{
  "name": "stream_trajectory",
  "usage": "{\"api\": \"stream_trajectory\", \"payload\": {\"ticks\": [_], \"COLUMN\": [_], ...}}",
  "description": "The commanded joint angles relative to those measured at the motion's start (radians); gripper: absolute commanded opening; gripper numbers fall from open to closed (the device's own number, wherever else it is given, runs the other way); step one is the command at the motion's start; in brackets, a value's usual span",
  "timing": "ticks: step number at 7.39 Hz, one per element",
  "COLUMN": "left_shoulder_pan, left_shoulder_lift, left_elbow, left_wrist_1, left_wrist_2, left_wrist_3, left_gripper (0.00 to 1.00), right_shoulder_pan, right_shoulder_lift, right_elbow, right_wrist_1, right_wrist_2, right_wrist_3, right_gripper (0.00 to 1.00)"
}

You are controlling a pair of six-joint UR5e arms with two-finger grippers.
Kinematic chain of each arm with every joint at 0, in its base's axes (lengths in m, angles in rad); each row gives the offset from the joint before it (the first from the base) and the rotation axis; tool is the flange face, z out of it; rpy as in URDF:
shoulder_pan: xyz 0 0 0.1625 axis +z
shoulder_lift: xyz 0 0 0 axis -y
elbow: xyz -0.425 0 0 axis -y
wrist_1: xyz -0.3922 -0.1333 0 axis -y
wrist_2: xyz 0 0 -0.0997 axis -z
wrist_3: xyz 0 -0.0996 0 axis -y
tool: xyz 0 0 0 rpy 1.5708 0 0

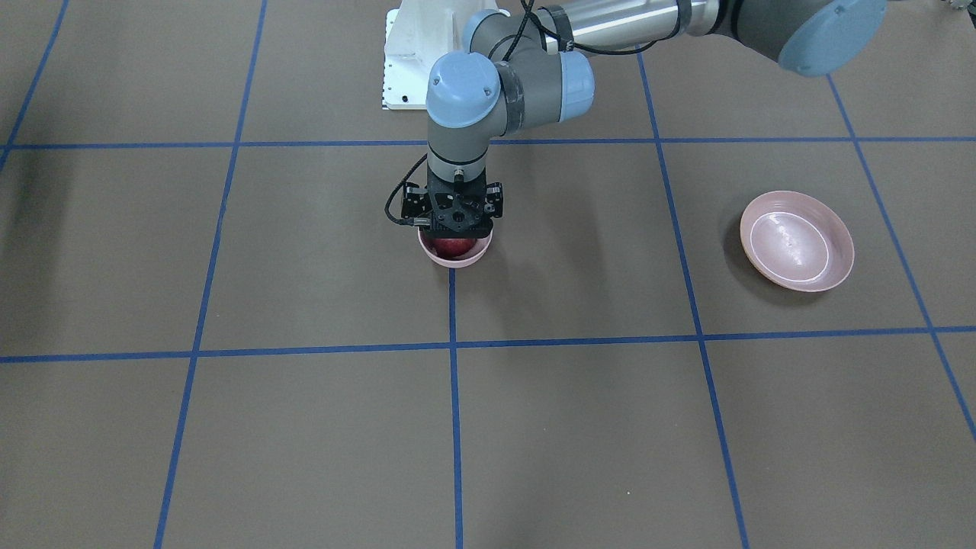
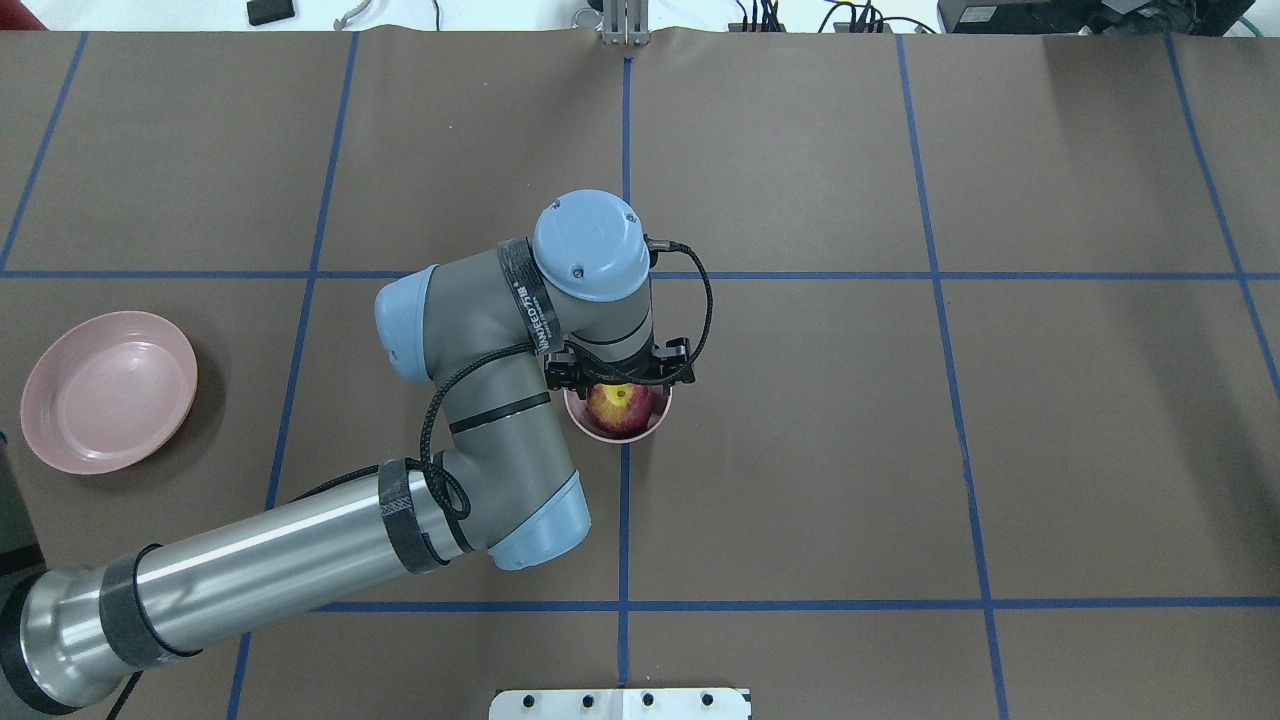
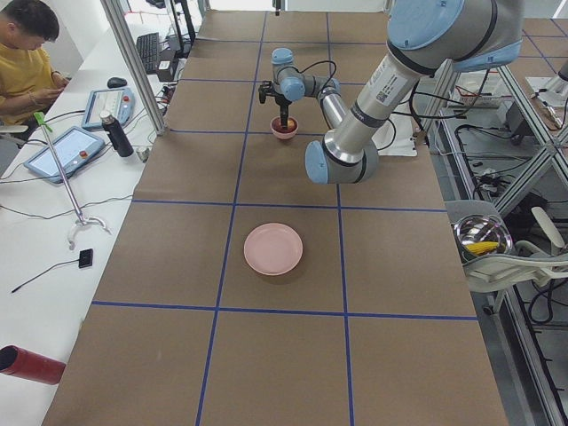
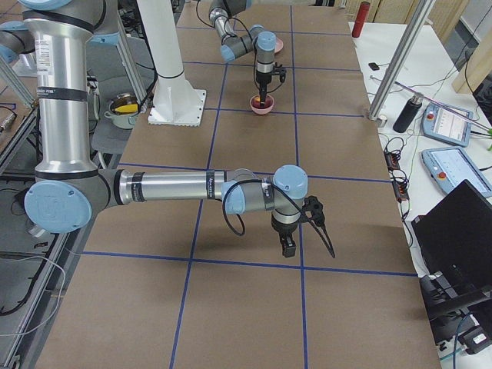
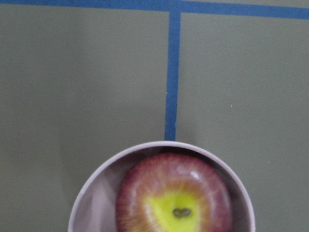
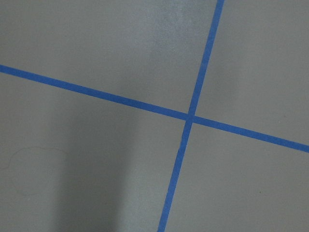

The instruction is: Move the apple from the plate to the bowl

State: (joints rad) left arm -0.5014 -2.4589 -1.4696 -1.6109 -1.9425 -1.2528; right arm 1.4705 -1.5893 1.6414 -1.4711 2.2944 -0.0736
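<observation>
The dark red apple [image 1: 452, 246] with a yellow-green stem patch lies inside the small pink bowl [image 1: 459, 262] at the table's middle, on a blue tape line. It also shows in the overhead view [image 2: 620, 408] and the left wrist view [image 5: 174, 198], inside the bowl's rim [image 5: 96, 179]. My left gripper [image 1: 455, 232] hangs straight down right over the bowl. It is wide open. The wide pink plate [image 2: 108, 390] stands bare on my left side. My right gripper [image 4: 306, 231] hovers low over bare table; I cannot tell its state.
The white robot base plate [image 2: 620, 703] sits at the table's near edge. A person [image 3: 31, 53] sits at a side bench with tablets and a bottle. Blue tape lines [image 6: 188, 118] grid the brown table.
</observation>
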Motion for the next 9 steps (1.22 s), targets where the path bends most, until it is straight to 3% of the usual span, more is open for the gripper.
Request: {"api": "stream_trajectory", "payload": {"ticks": [1, 3, 4, 6, 8, 9], "left_shoulder_pan": [-0.049, -0.150, -0.263, -0.566, -0.837, -0.914], "left_shoulder_lift": [0.091, 0.292, 0.410, 0.596, 0.725, 0.807], "left_elbow": [-0.175, -0.445, -0.537, -0.535, -0.451, -0.401], "left_wrist_1": [0.064, 0.228, 0.283, 0.286, 0.273, 0.269], "left_wrist_2": [-0.007, -0.009, -0.039, -0.250, -0.294, -0.296], "left_wrist_3": [0.012, 0.309, 0.486, 0.876, 1.135, 1.303], "left_gripper": [0.99, 0.99, 0.99, 0.99, 0.99, 0.99], "right_shoulder_pan": [0.001, 0.001, -0.001, 0.001, 0.008, 0.008], "right_shoulder_lift": [0.000, 0.002, 0.000, 0.000, -0.006, -0.009], "right_elbow": [0.000, -0.006, -0.008, -0.014, -0.014, -0.012], "right_wrist_1": [0.000, 0.000, 0.000, 0.000, -0.003, 0.000], "right_wrist_2": [-0.001, -0.001, -0.001, -0.003, -0.004, -0.003], "right_wrist_3": [0.000, 0.000, 0.000, 0.000, 0.036, 0.055], "right_gripper": [1.00, 1.00, 1.00, 1.00, 1.00, 1.00]}}
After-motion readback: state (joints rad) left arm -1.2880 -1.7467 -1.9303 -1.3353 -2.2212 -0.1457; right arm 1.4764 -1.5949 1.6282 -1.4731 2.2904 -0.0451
